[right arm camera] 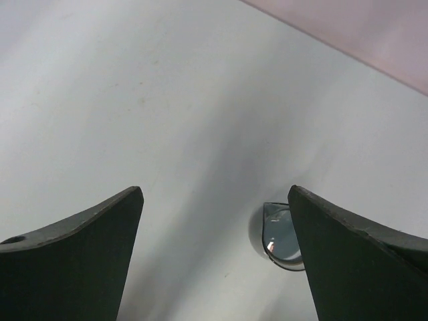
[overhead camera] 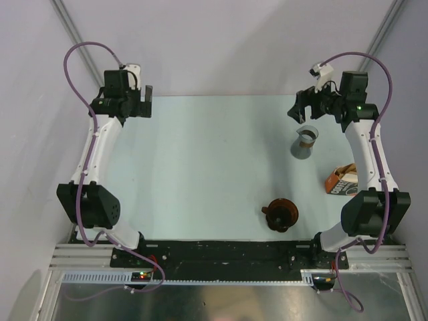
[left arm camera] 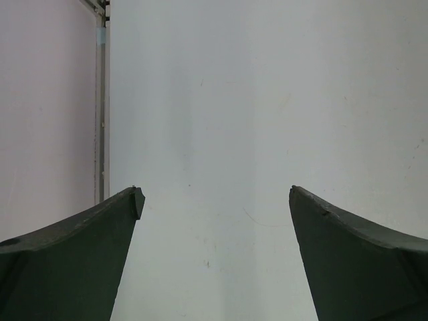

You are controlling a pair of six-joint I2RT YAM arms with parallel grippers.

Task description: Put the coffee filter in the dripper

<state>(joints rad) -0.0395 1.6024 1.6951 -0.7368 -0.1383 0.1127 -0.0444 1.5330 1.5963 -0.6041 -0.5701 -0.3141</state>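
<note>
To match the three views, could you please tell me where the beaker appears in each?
Top external: beaker right of centre, above the dripper.
Left wrist: not in it.
Right wrist: low right, half hidden behind one jaw.
Shared landmark: the pale table, in all three.

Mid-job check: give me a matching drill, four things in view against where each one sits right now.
1 dark reddish-brown plastic dripper
2 grey glass beaker
3 orange-brown printed bag
4 left gripper

a far left corner, open, nothing between its fingers
b beside the right arm
c close by the right gripper
d nearest the arm bases

Pairs: 1-d, 2-c, 3-b, 4-a
</note>
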